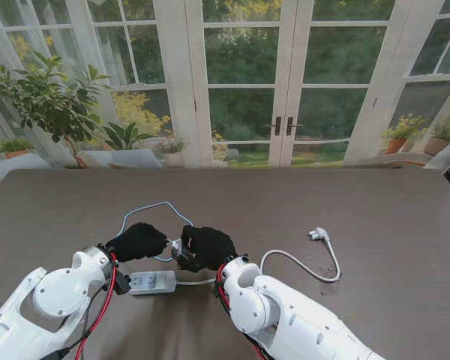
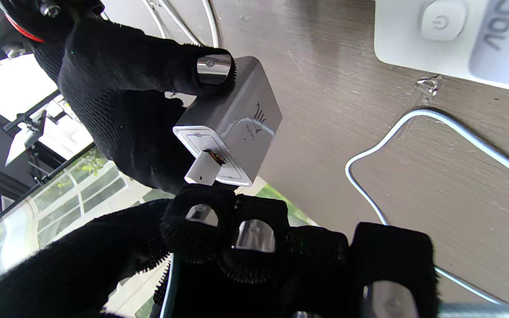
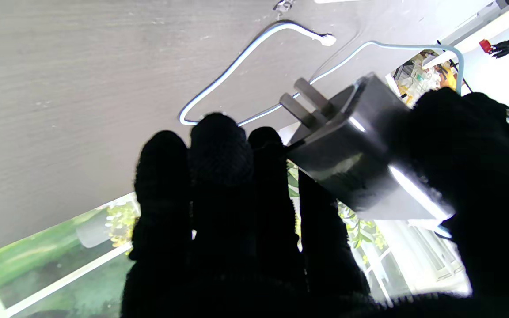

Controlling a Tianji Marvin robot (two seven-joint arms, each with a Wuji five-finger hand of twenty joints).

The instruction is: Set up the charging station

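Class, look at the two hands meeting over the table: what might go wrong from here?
1. The connector enters the charger at a slant; pushing may jam it.
2. The right hand pinches the charger only at its edges, so it may twist loose.
3. The cable may snag the left hand.

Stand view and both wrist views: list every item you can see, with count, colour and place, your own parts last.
Charger brick: one, dark grey with a white port face, held off the table in the right hand, prongs bare.
Cable connector: one, white, at the brick's port, pinched by the left fingers.
Thin cable: one, white, looped on the table beyond the hands.
Power strip: one, white, on the table nearer to me than the hands.
Strip's cord and plug: one, white, lying to the right.
Table: one, dark brown.
Left hand: black glove.
Right hand: black glove.
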